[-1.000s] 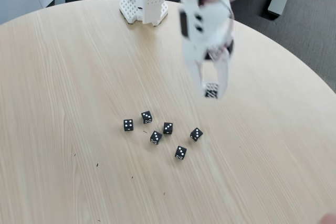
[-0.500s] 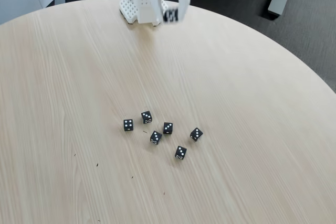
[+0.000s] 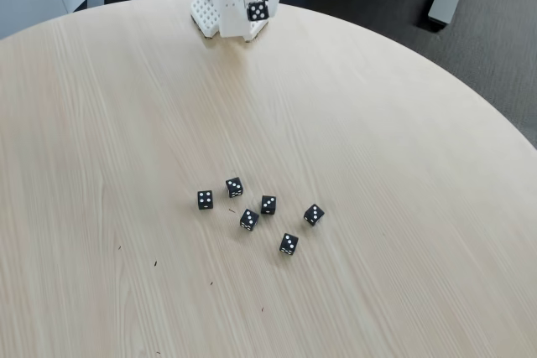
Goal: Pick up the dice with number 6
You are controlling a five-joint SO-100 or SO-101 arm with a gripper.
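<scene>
the dice with number 6 (image 3: 258, 11) is held up at the white arm base (image 3: 226, 18), clamped in the gripper (image 3: 258, 12). well below that base, six black dice (image 3: 268, 204) are clustered on the wooden table (image 3: 403, 165).

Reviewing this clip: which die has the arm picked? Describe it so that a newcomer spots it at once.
Start at the white robot base on the far edge of the round wooden table. The picked die is the black cube held in the gripper just in front of that base. It alone is off the table, apart from the six-dice cluster mid-table.
</scene>
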